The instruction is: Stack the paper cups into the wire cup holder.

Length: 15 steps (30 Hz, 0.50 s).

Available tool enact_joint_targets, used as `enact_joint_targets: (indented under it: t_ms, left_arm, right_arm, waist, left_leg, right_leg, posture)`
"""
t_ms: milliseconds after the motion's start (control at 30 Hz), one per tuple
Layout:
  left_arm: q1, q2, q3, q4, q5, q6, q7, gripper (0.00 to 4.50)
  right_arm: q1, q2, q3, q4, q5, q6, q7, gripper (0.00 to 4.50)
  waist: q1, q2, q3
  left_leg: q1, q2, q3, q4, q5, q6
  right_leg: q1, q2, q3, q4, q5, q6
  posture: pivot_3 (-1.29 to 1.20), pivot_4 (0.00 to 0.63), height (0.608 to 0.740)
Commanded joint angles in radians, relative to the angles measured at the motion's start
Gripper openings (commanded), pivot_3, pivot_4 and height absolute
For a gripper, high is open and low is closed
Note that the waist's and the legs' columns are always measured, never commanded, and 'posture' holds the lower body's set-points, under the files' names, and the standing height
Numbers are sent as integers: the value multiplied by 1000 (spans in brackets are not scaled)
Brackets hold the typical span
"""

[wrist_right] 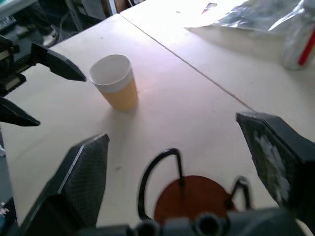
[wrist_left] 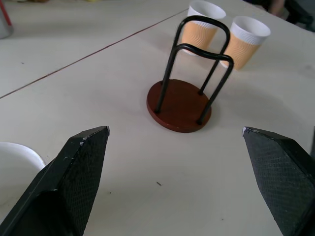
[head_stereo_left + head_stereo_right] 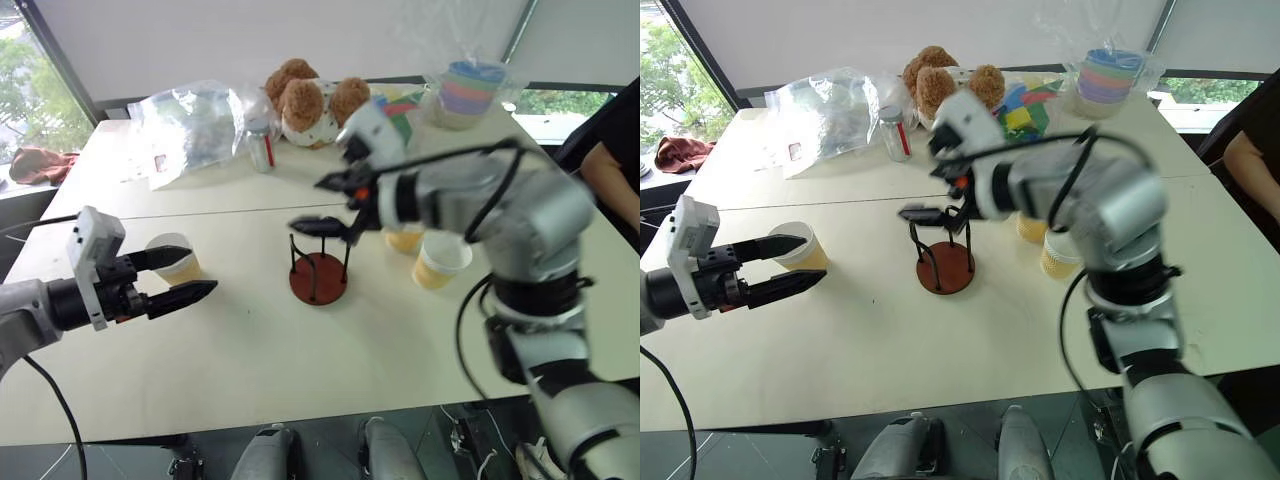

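Left eye view: the wire cup holder (image 3: 318, 262) stands upright and empty near the middle of the pale table (image 3: 250, 370), its black loops rising from the round reddish-brown base. No cup sits inside it. The right gripper (image 3: 326, 205) hangs in the air directly above the holder's loops, jaws spread apart and grasping nothing. In the right wrist view the holder's loops and base (image 1: 189, 196) lie between and below the two parted fingers (image 1: 81, 172).

Two paper cups stand upright on the table to the right of the holder: one (image 3: 440, 261) in plain sight, the other (image 3: 404, 238) partly hidden behind the right arm. In the left wrist view this pair (image 2: 248, 40) sits close together just beyond the holder.

The third paper cup (image 3: 173, 257) stands upright at the left side of the table, well apart from the holder. The left gripper (image 3: 190, 276) is held just beside this cup, on its near side, jaws released wide and empty; whether the upper finger touches the cup's rim cannot be told.

At the far edge of the table lie a crumpled clear plastic bag (image 3: 195, 125), a silver-red drink can (image 3: 260, 148), a brown teddy bear (image 3: 312, 102) and wrapped pastel bowls (image 3: 468, 90). A person's arm (image 3: 612, 180) shows at the right edge.
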Motion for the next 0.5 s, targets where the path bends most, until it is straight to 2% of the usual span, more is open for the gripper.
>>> enact_joint_targets:
  t_ms: [33,133,267,500]
  left_arm:
    - [-34,58,-26,-129,-86,39,-19,4500]
    - [-116,91,-80,-167,-117,51,1,4500]
    - [-190,116,-123,-170,-121,55,21,4500]
    - [-168,117,-140,-163,-101,48,20,4500]
  right_arm:
    - [-22,-182,18,157,-47,-223,223,4465]
    - [3,-342,129,362,-203,-477,368,4465]
    - [52,-414,195,558,-341,-648,421,4465]
    - [143,-420,156,659,-403,-641,411,4465]
  waist:
    - [5,0,0]
    - [12,0,0]
    - [12,0,0]
    - [15,4,2]
  left_leg:
    - [0,0,0,0,0,1]
    - [0,0,2,0,-1,2]
    - [1,0,3,0,0,-1]
    - [0,2,5,0,1,-2]
  right_leg:
    - [1,0,0,-2,0,0]
    - [3,0,0,-6,0,0]
    - [3,1,1,-6,0,0]
    - [1,2,3,-6,0,0]
  posture:
    - [0,150,740]
    - [0,150,740]
    - [0,150,740]
    - [0,150,740]
